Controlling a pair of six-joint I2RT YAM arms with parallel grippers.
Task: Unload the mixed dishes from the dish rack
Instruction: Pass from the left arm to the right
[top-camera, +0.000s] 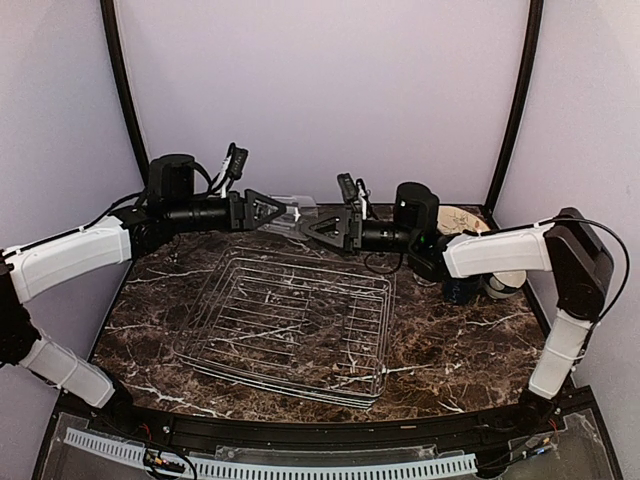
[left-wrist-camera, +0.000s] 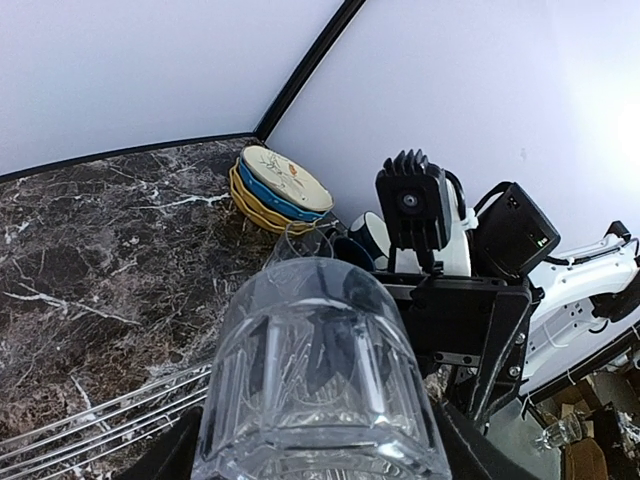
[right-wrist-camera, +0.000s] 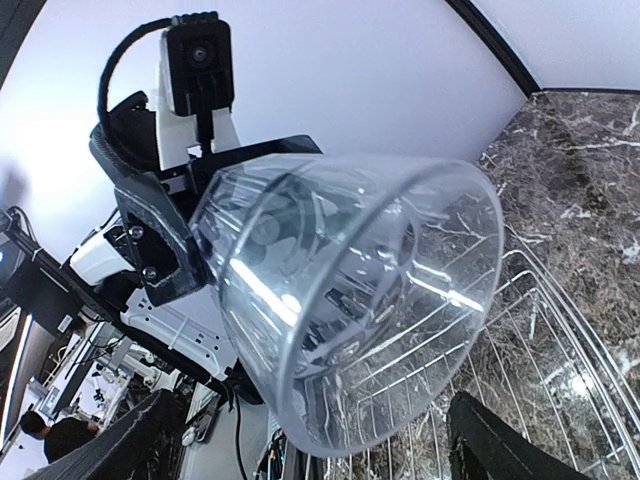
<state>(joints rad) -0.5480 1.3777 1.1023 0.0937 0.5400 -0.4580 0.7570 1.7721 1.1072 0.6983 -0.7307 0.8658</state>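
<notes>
A clear faceted glass (top-camera: 293, 213) hangs on its side above the table's far edge, between my two grippers. My left gripper (top-camera: 275, 212) is shut on the base end of the glass (left-wrist-camera: 315, 370), its dark fingers showing on either side at the bottom of the left wrist view. My right gripper (top-camera: 312, 228) faces it, open. Its fingers stand wide on both sides of the mouth of the glass (right-wrist-camera: 370, 300), with a gap showing. The silver wire dish rack (top-camera: 290, 320) lies below with no dishes in it. Stacked plates (left-wrist-camera: 280, 190) and a dark blue mug (left-wrist-camera: 365, 235) sit at the back right.
A pale bowl (top-camera: 505, 283) and the mug (top-camera: 460, 290) stand under my right forearm, next to the plates (top-camera: 462, 218). Dark marble table (top-camera: 450, 350) surrounds the rack. Purple walls close in the back and sides.
</notes>
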